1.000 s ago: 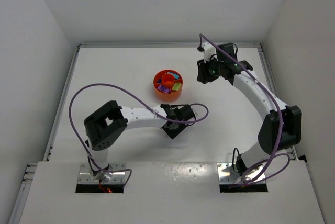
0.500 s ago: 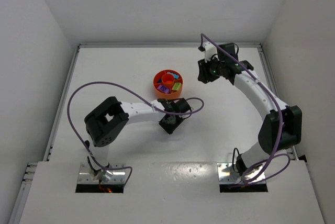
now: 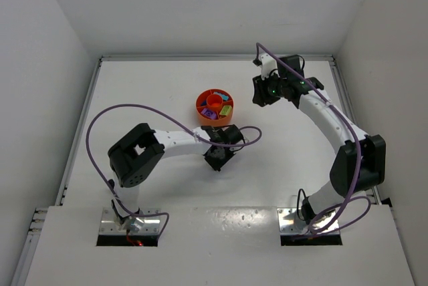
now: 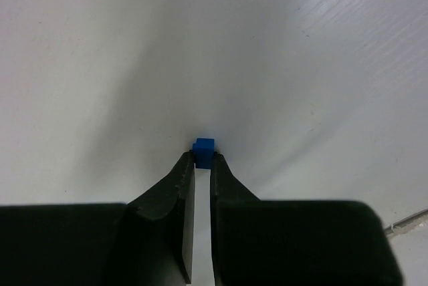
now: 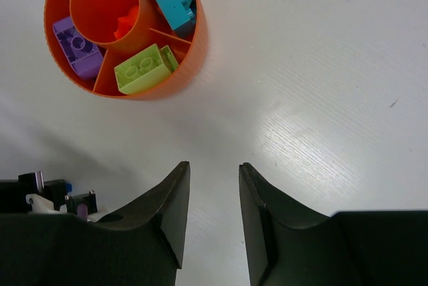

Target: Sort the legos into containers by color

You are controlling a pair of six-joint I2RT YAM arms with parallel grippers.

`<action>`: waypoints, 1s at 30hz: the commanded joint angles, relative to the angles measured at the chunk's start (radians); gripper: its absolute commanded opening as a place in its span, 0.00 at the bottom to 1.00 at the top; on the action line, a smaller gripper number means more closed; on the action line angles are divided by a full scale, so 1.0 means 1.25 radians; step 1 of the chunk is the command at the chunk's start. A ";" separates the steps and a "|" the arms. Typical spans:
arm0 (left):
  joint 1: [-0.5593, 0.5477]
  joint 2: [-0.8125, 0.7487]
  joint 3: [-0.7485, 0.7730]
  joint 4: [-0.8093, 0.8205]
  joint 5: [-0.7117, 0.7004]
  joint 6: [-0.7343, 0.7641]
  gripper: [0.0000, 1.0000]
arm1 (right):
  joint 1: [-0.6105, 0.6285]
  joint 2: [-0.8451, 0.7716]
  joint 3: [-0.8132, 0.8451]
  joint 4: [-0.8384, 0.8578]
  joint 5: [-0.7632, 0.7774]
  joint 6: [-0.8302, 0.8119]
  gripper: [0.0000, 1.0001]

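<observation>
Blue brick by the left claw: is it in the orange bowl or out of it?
Out. The blue brick sits on the white table, pinched by the left claw.

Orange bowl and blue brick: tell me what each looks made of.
The orange bowl looks like moulded plastic: smooth, evenly coloured, thin even dividing walls. The blue brick is probably hard plastic: uniform saturated colour, crisp edges; too small to judge sheen.

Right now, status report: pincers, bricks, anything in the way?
Left pincer shut on small blue plastic brick. Right pincer open, empty, hovering beside round orange plastic bowl. Nothing in the way seen.
</observation>
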 commanded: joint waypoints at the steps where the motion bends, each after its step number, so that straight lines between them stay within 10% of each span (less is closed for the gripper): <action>1: 0.004 0.025 0.016 -0.002 0.024 0.019 0.00 | -0.004 -0.015 0.004 0.024 -0.009 -0.008 0.36; 16: 0.154 -0.380 0.043 -0.042 0.161 0.153 0.00 | -0.004 -0.014 0.013 0.017 -0.025 -0.008 0.36; 30: 0.542 -0.146 0.305 -0.077 0.404 0.131 0.00 | 0.003 0.066 0.109 -0.016 -0.047 0.000 0.36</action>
